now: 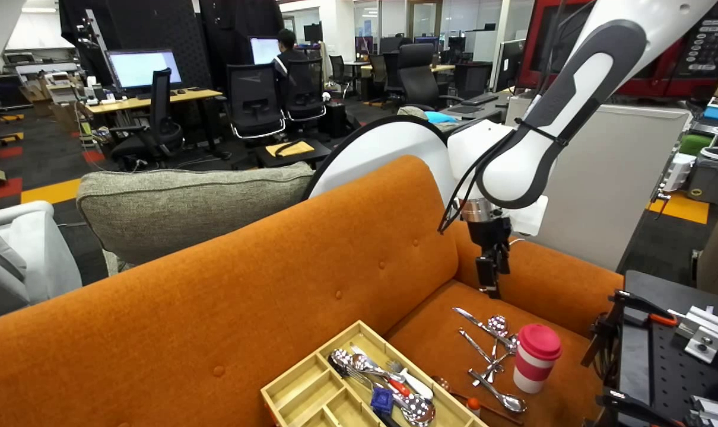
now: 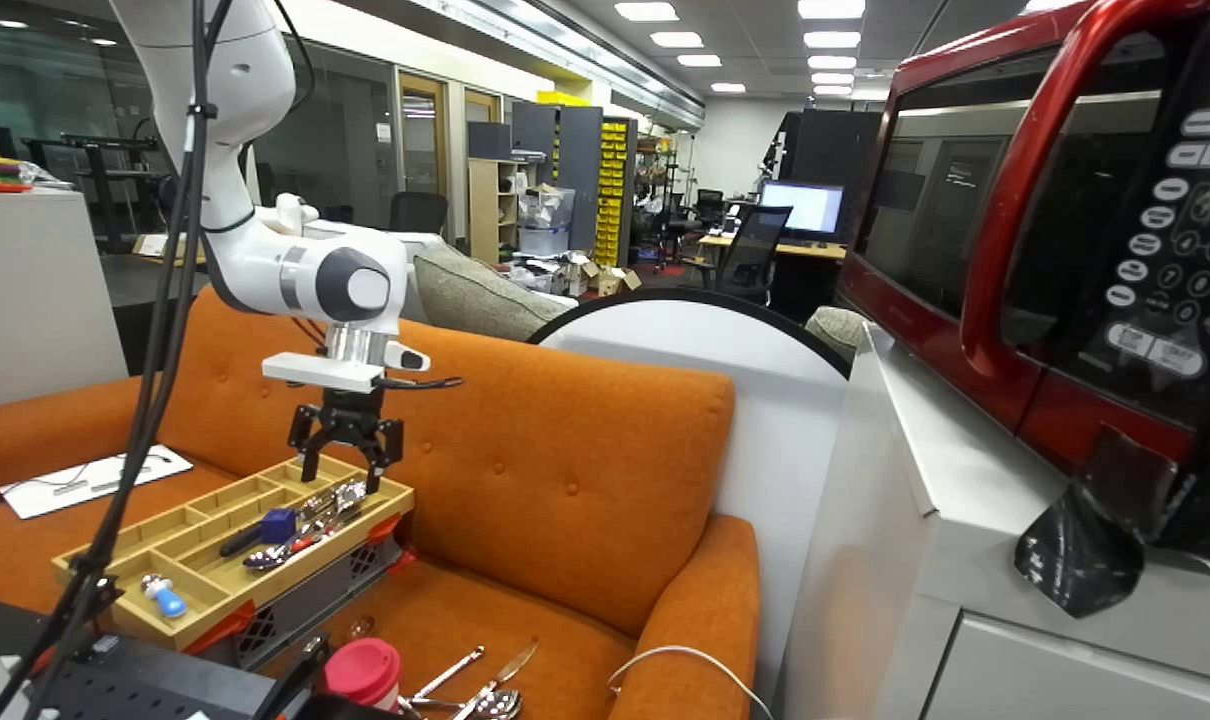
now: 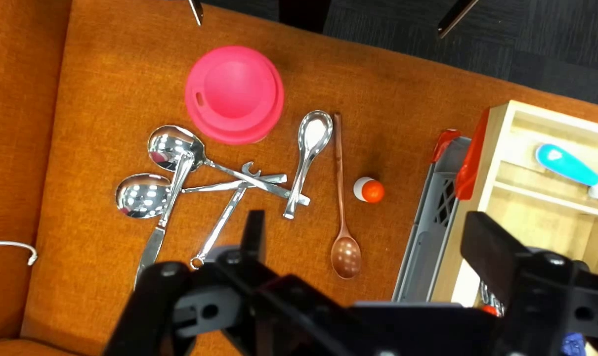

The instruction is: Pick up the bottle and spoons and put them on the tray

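The bottle (image 1: pixel 537 353) stands upright on the sofa seat. It is cup-shaped, white with a red band and a wide pink-red lid, and shows in the wrist view from above (image 3: pixel 234 94). Shiny silver spoons lie beside it: one small spoon (image 3: pixel 314 133) and two large round ones (image 3: pixel 178 148) crossing other metal pieces. The wooden tray (image 1: pixel 302 388) has divided compartments and holds mixed utensils; it also shows in an exterior view (image 2: pixel 305 572) and the wrist view (image 3: pixel 541 217). My gripper (image 1: pixel 493 292) is open and empty, above the seat, seen also from another side (image 2: pixel 341 482).
A brown wooden spoon (image 3: pixel 346 254) and a small white container with an orange cap (image 3: pixel 370 190) lie between spoons and tray. A table knife (image 3: pixel 152 247) touches the spoons. A grey crate (image 3: pixel 430 242) supports the tray. The sofa back (image 1: pixel 311 267) rises behind. A black stand (image 1: pixel 661 356) borders the seat.
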Motion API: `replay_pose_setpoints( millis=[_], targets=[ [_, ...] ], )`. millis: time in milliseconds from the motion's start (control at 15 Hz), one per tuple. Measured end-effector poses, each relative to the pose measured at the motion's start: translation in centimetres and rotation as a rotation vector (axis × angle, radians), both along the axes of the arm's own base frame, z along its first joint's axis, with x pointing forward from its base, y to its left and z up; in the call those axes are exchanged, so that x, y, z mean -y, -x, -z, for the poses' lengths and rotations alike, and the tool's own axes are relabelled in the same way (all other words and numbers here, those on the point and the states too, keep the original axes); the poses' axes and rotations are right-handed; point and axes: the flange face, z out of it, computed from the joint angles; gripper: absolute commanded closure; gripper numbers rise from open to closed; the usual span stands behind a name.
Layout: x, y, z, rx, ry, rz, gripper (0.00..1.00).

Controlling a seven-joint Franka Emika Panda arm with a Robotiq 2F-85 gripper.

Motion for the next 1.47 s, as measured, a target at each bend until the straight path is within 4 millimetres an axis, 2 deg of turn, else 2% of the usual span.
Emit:
replay_pose_setpoints(
  millis=[333,533,667,867,1200,1333,1467],
  targets=[
    [-0.1,0.0,0.0,0.0,0.0,-0.002,0.0],
    [-0.4,-0.1,1.1,-0.007,-0.005,-0.005,0.0],
    [-0.6,-0.5,3.0,-0.006,-0.026,-0.003,0.0],
    [-0.6,-1.7,7.0,0.002,-0.058,0.005,0.0],
    [-1.5,-3.5,15.7,-0.053,-0.117,-0.013,0.0],
    [-1.8,-4.5,17.4,-0.064,-0.158,-0.036,0.0],
    [-1.5,-5.0,17.4,-0.07,-0.174,-0.037,0.0]
  ],
)
